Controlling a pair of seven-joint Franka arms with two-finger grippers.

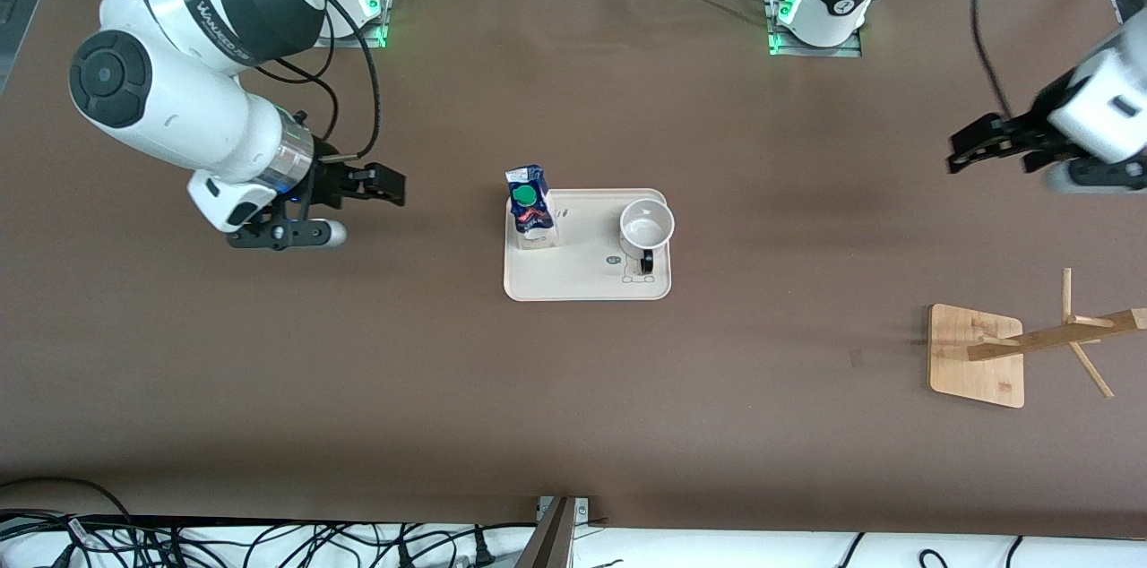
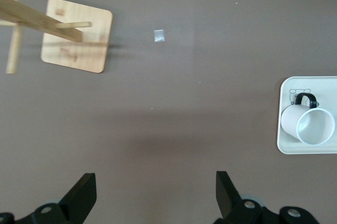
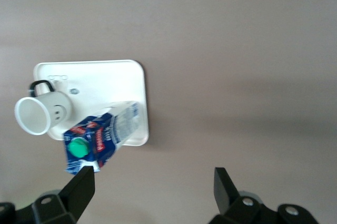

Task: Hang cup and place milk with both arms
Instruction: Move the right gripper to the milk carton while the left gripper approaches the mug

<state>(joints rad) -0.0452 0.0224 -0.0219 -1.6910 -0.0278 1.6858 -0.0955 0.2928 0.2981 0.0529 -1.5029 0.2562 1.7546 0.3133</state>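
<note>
The white cup (image 1: 646,226) with a black handle stands upright on a cream tray (image 1: 587,277) at mid-table; the left wrist view also catches the cup (image 2: 309,124). On the same tray, toward the right arm's end, stands the milk (image 1: 530,207), a blue-topped carton with a green cap; in the right wrist view the milk (image 3: 97,140) and the cup (image 3: 43,110) show together. My right gripper (image 1: 381,185) hangs open above bare table toward the right arm's end, apart from the tray. My left gripper (image 1: 972,145) hangs open over bare table at the left arm's end.
A wooden cup rack (image 1: 978,355) with pegs stands on a square base at the left arm's end, nearer the front camera than the left gripper; the left wrist view shows the rack (image 2: 76,35) too. Cables run along the table's front edge.
</note>
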